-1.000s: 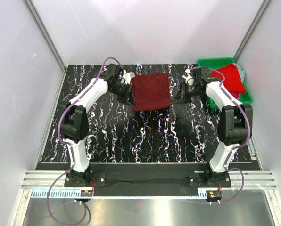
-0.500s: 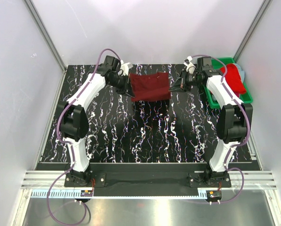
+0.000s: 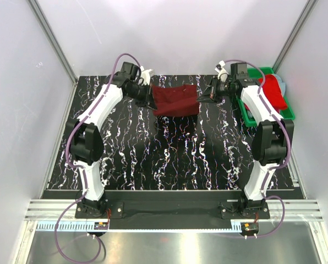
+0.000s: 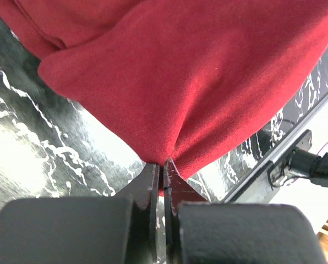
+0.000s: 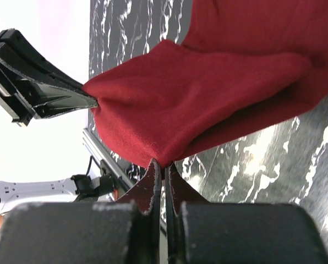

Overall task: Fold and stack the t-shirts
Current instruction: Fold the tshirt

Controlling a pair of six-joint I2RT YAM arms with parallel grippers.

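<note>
— Black, white-veined table (image 3: 169, 159) inside plain white walls (image 3: 180, 33). Where's the shirt?

— The maroon t-shirt (image 3: 176, 100) sits in the upper middle of the overhead frame, stretched between the two arms. The left gripper (image 4: 163, 164) is pinched fully closed on a thin fold of its edge. The right gripper (image 5: 165, 164) is closed just as tightly on the opposite side.

— Is it lying on the table or lifted?

— The pinched edges are raised and the cloth sags between them. How much of it rests on the surface, I can't tell.

— What could go wrong from here?

— Each jaw pair holds only a sliver of fabric at the very tips, so a sharp pull apart could slip a corner free. If one arm travels further than the other, the fold would probably land skewed. The slack middle could also bunch under itself when it is laid down.

— Anything nearby to snag on?

— The green bin (image 3: 249, 71) is at the upper right, just beside the right arm, with a red t-shirt (image 3: 275, 91) heaped in it. A wide swing might catch that.

— Any brands, labels or writing?

— None that can be read in any view. The shirts are plain, and no tag shows.
</note>
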